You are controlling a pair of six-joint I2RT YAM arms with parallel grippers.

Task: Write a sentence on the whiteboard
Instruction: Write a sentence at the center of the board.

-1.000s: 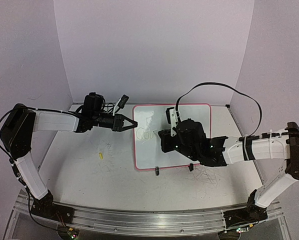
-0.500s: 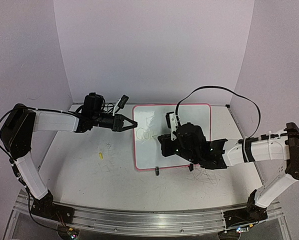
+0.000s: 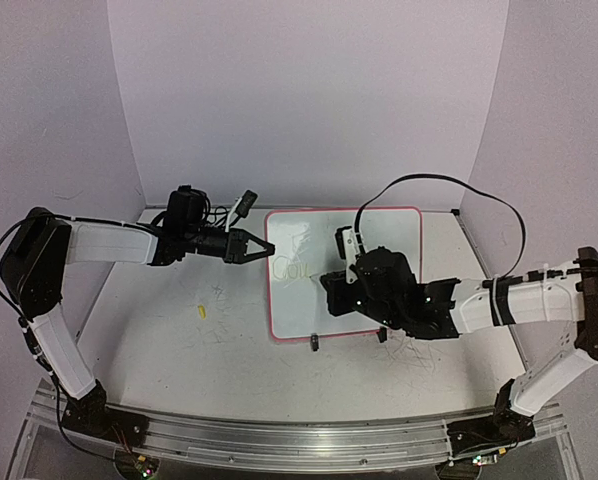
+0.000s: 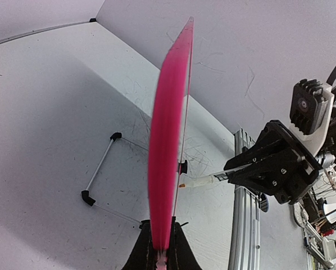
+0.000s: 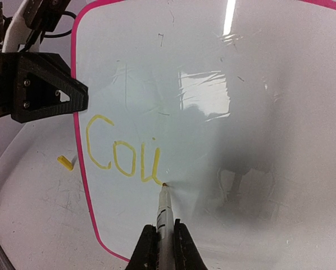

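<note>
The right end effector point(image 5: 162, 241) is clamped shut on a thin white marker pen point(image 5: 163, 209). Its tip touches the glossy, pink-rimmed whiteboard point(image 5: 269, 73) just after "Cou", the start of the pale-yellow sentence point(image 5: 122, 153). The left end effector point(image 4: 160, 250) pinches the board's left rim closed, steadying it on the white worktop point(image 3: 169, 340). Too much pen pressure could tip the board out of that pinch, or twist the pen and skew the strokes

We note whiteboard point(image 5: 280, 67) glossy white, rim point(image 4: 165, 140) pink — writing point(image 5: 123, 160) yellow. Marker point(image 5: 163, 214) white with black print. Table point(image 3: 179, 345) white, wall point(image 3: 309, 100) lilac.
</note>
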